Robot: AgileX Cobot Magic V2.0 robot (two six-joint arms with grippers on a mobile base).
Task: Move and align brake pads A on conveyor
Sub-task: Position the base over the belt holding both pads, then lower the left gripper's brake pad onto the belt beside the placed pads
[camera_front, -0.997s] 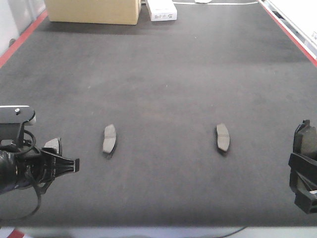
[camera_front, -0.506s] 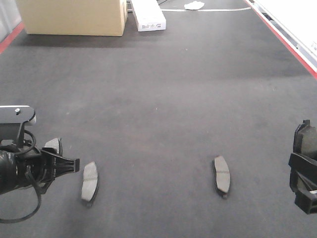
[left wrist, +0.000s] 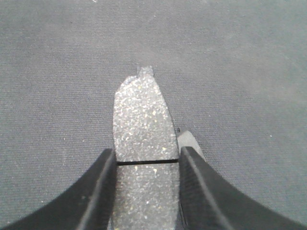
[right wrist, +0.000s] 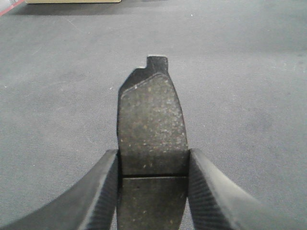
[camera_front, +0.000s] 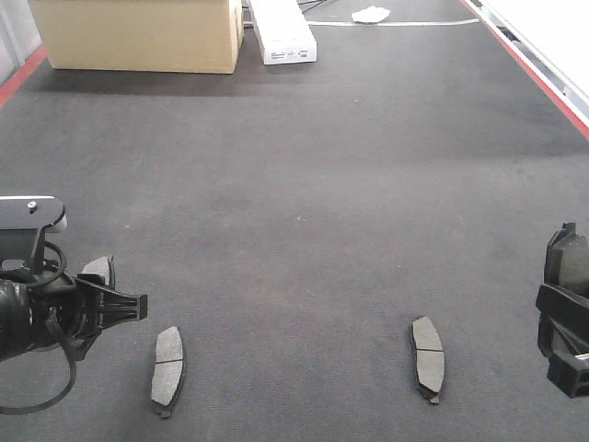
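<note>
An industrial workshop or factory line.

A wide conveyor (camera_front: 304, 184) of dark, felt-like belt with red edge strips (camera_front: 529, 64) filled the front view, and automotive brake pads (camera_front: 428, 346) lay on it as workpieces. At the far end stood a large cardboard box (camera_front: 138, 35) and a white carton (camera_front: 283, 32), with a crumpled white rag (camera_front: 371, 14) beyond.

Four grey-brown brake pads on your dark conveyor (camera_front: 304, 184).
You see two lying flat, lengthwise: left pad (camera_front: 167, 358), right pad (camera_front: 428, 346). Two more, gripped pad (left wrist: 142, 143) and second gripped pad (right wrist: 152, 143), are clamped at their grooves.
</note>
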